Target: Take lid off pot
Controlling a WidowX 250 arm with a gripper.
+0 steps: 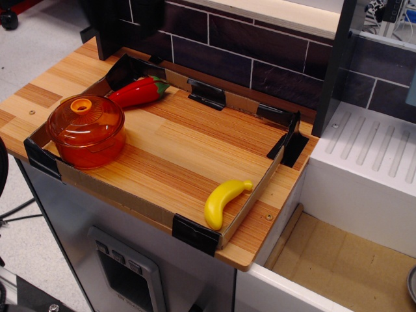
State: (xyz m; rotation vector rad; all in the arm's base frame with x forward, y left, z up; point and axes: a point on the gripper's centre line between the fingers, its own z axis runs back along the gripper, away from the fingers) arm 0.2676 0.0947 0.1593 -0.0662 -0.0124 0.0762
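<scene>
— Where's the lid (84, 115) sitting?

— On the pot (88, 145), closed over it, with its little yellow-orange knob (81, 104) at the centre. The pot stands at the left end of the table (175, 153), tucked into the near-left corner of the low cardboard rim (250, 198) that frames the wooden top.

— And the end effector?

— I can't find it. There's a dark shape at the very top left, above the black post (106, 29), which may be part of the arm, but it's cut off by the edge and too dark to be sure. So whether the end effector is wide or narrow I can't tell. Nothing is touching the lid or the pot.

— What else is on there?

— A red toy pepper (138, 91) lies just behind the pot, near the back-left corner, its green stem end pointing right. A yellow toy banana (223, 202) rests against the front-right part of the rim, well apart from the pot. Black clips (194, 234) hold the cardboard at the corners and along the back.

— Anything hidden?

— The pot's side handles are hard to make out through the orange plastic. The white sink unit (370, 169) on the right runs out of view, and the dark tiled wall (260, 55) behind is cropped at the top.

— Any labels to read?

— None that I can read. The grey panel (121, 268) under the table has small buttons, but no legible marks.
</scene>
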